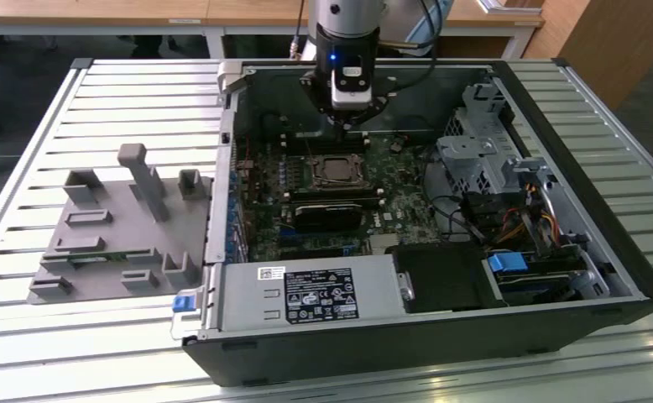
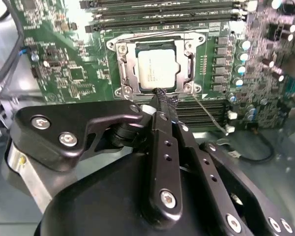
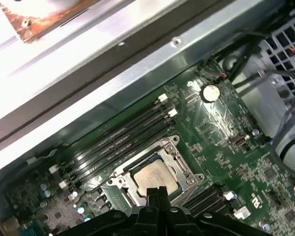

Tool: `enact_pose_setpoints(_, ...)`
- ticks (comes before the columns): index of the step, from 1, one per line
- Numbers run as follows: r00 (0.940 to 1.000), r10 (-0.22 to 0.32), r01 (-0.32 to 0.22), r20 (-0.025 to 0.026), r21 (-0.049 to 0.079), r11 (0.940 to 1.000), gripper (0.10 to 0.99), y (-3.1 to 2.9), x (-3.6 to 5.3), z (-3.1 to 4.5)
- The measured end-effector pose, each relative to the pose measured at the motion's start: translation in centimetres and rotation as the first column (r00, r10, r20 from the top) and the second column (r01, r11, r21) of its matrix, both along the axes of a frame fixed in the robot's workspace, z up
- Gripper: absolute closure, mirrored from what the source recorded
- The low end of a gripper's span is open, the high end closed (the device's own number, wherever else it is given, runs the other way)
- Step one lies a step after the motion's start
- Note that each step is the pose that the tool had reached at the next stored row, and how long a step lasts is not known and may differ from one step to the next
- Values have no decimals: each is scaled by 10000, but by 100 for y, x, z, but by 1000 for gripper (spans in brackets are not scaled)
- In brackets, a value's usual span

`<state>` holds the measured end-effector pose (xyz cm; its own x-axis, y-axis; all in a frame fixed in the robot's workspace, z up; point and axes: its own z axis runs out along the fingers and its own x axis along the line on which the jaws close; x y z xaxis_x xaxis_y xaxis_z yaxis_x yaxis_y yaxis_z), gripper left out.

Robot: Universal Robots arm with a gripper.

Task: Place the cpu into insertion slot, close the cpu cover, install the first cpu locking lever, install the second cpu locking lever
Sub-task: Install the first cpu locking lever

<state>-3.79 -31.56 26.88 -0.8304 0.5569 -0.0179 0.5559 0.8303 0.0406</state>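
Jaws pressed tightly together, with nothing visible between them, hovered at the near edge of the insertion slot [image 2: 120, 48] on a green motherboard [image 2: 73, 73], their dark, mesh-textured tips almost level with the socket's silvery border in the second wrist view. The cpu [image 2: 156, 68], a flat square chip with a pale brushed-metal top, sat in the slot, and the cpu cover [image 2: 125, 71], a thin silvery frame with a cut-out centre, lay flat around it. A slim wire lever [image 2: 209, 112] angled out from one corner of the socket, just beside the fingertips.

Long black memory slots [image 2: 162, 7] ran along the far side of the socket, and a round, shiny coin cell [image 3: 210, 91] gleamed elsewhere on the board. In the exterior view, the arm [image 1: 347, 34] reached down into an open black computer case [image 1: 416, 344] lying on a slatted metal surface [image 1: 35, 126]. A ribbed black block [image 1: 329, 214] sat just in front of the socket, a labelled grey power supply [image 1: 304, 294] lay nearer the camera, and a grey plastic fixture [image 1: 114, 227] with upright posts stood outside the case, at the exterior view's left.
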Motion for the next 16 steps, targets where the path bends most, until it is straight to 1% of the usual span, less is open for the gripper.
enact_pose_setpoints(2, 9993, 375, -375, 0, 0, 9993, 961, 0, 0, 0)
enact_pose_setpoints(4, 9973, 734, -734, 0, 0, 9973, 961, 0, 0, -1)
enact_pose_setpoints(6, 9940, 1092, -1092, 0, -1, 9940, 961, 0, 0, -1)
enact_pose_setpoints(8, 9893, 1459, -1459, 0, 0, 9893, 961, 0, 0, -1)
enact_pose_setpoints(10, 9834, 1814, -1814, 0, 0, 9834, 961, 0, 0, -2)
enact_pose_setpoints(13, 9731, 2306, -2306, 0, 0, 9731, 961, 0, 0, -3)
enact_pose_setpoints(16, 9595, 2817, -2817, 0, 0, 9595, 961, 0, 0, -3)
